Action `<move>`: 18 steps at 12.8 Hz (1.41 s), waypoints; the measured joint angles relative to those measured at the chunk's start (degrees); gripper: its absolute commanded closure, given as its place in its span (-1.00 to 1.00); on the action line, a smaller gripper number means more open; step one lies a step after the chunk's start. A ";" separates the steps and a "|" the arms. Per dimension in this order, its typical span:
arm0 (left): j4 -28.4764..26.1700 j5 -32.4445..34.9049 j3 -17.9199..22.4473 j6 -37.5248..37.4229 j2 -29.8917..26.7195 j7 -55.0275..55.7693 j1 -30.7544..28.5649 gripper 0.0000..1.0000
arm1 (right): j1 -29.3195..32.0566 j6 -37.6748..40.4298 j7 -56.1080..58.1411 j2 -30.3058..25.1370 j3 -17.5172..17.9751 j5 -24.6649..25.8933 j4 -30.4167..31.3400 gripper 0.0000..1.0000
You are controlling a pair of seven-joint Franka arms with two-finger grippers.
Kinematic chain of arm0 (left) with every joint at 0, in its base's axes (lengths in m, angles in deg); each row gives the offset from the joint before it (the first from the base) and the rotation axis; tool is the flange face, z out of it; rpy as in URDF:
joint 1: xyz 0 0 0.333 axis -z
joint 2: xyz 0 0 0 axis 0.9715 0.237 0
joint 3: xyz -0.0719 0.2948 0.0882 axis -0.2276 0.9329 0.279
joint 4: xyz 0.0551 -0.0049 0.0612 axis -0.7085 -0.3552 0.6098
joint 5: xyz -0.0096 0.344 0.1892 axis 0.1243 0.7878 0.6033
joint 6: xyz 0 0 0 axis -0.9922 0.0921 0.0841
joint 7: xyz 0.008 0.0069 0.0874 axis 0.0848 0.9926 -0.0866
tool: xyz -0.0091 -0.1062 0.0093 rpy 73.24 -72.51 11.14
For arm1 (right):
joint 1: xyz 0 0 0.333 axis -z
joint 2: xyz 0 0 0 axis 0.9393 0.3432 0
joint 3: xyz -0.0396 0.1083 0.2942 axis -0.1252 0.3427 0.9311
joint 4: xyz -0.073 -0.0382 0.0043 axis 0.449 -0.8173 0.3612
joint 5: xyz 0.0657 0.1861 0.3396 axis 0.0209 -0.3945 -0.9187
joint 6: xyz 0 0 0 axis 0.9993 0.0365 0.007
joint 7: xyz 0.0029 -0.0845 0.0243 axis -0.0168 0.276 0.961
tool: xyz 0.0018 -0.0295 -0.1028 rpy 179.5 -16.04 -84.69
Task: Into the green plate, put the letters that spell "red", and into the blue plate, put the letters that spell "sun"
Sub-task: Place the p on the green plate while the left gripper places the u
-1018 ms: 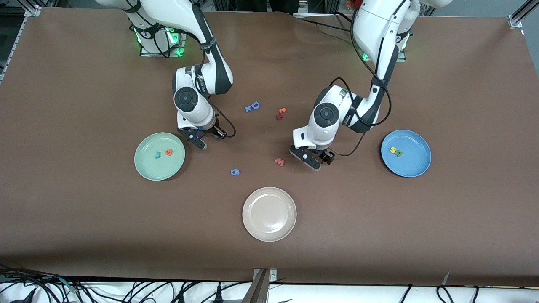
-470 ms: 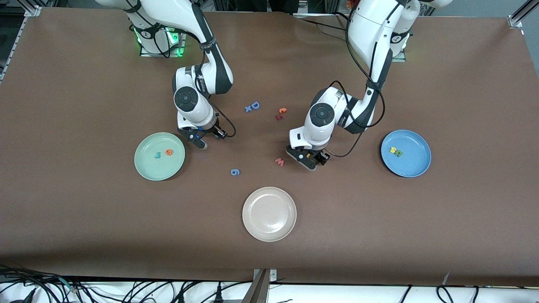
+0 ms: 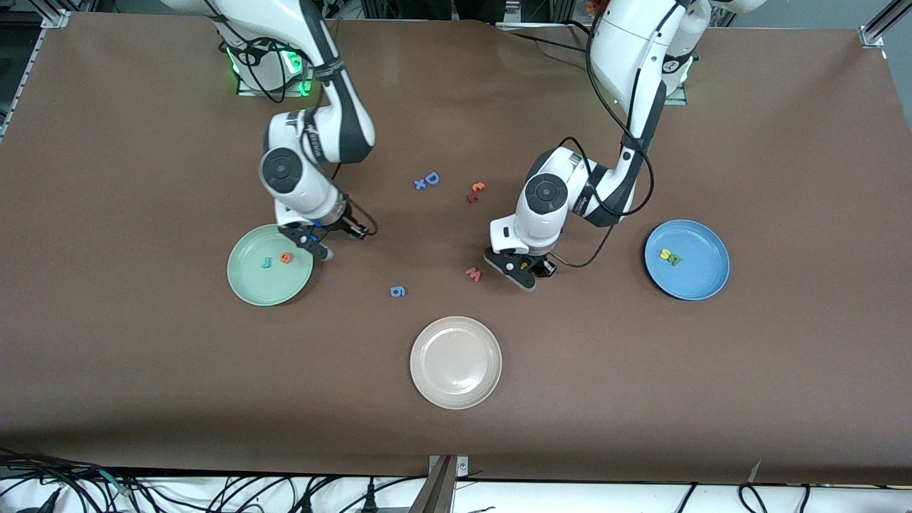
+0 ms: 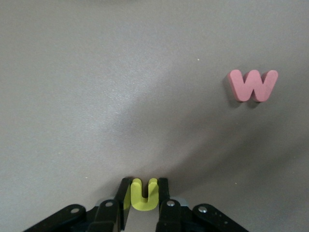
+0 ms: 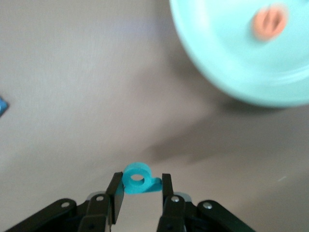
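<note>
A beige plate (image 3: 455, 363) sits on the brown table (image 3: 142, 370), nearest the front camera of everything there. A blue "g" (image 3: 398, 291) lies farther back, toward the right arm's end. A pink "w" (image 3: 474, 273) lies flat a little farther still, also seen in the left wrist view (image 4: 253, 85). Farthest are a blue "D" (image 3: 432, 178) touching a small blue "x" (image 3: 420, 184), and near them an orange letter (image 3: 478, 187) beside a red one (image 3: 472, 198).

I see bare brown table (image 3: 605, 370) between the left gripper (image 3: 522, 271) and the round medium-blue plate (image 3: 702, 281) — passable. The pink-red foam "w" (image 3: 473, 273) lies just beside that gripper. The right gripper (image 3: 313, 242) hangs at the round mint-green plate's (image 3: 246, 285) rim.
</note>
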 measured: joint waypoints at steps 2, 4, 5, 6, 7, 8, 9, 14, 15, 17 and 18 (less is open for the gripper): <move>0.02 -0.01 0.64 -0.01 -0.02 -0.36 -0.51 1.00 | 0.10 3.44 9.63 -0.28 -5.24 0.26 -1.02 0.59; 0.17 -0.30 2.16 -1.27 -0.69 -5.86 -2.89 1.00 | 0.39 4.04 19.39 -0.19 -9.44 0.42 -1.04 0.59; 0.32 -1.09 3.47 -2.88 -1.38 -10.65 -4.41 1.00 | 0.71 4.11 22.72 -0.05 -10.76 0.46 -1.03 0.59; 0.46 -2.29 5.35 -4.83 -2.26 -16.84 -5.93 1.00 | 1.27 4.07 25.03 0.18 -11.35 0.55 -1.06 0.59; 0.50 -3.60 7.15 -6.61 -3.22 -23.49 -7.71 1.00 | 1.97 3.78 26.48 0.71 -11.47 0.66 -1.30 0.59; 0.50 -4.81 8.50 -8.44 -4.16 -30.08 -10.01 1.00 | 2.49 3.19 27.38 1.86 -11.47 0.72 -1.97 0.59; 0.44 -5.33 9.51 -10.14 -4.94 -35.38 -12.46 1.00 | 2.74 2.74 27.68 3.37 -11.45 0.72 -3.00 0.59; -4.20 -5.42 12.22 -15.39 -6.65 -42.93 -18.86 1.00 | 6.30 -3.82 28.76 11.20 -8.56 0.30 -6.37 0.57; -5.86 -5.47 12.52 -16.24 -6.86 -42.89 -19.27 0.95 | 7.59 -4.41 28.95 11.95 -7.09 0.06 -6.61 0.55; -9.17 -5.52 12.68 -16.60 -7.25 -42.84 -20.14 0.15 | 9.10 -4.60 29.65 12.59 -5.83 -0.13 -7.05 -0.07; -10.36 -5.55 12.73 -16.60 -7.34 -42.84 -20.58 -0.99 | 9.43 -4.61 29.93 12.60 -5.80 -0.20 -7.16 -0.55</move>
